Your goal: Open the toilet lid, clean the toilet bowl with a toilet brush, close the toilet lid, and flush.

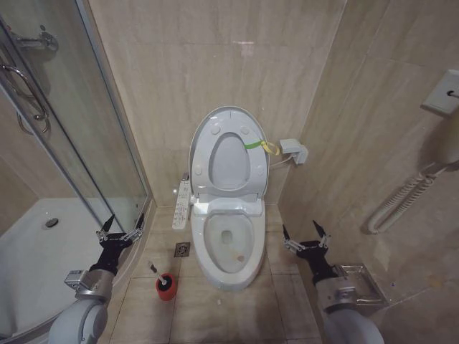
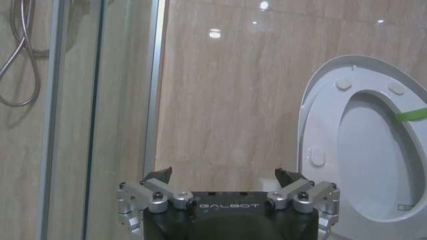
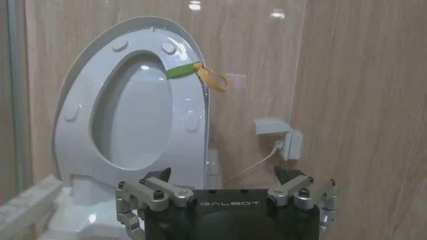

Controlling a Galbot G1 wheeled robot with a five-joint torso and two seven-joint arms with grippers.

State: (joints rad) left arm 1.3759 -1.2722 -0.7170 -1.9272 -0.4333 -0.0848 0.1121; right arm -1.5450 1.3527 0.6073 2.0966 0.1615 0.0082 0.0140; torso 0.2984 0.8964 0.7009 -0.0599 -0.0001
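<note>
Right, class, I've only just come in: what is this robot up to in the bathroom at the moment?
The robot faces a toilet whose toilet lid is raised, with the seat up against it, so the toilet bowl is exposed. Neither arm holds anything: the left gripper hovers open beside the shower glass, and the right gripper hovers open on the bowl's other side. The toilet brush stands in its red cup on the floor, untouched.

Toilet brush (image 1: 159, 275) in cup (image 1: 166, 287), apparently, left of toilet bowl (image 1: 227, 247)
</note>
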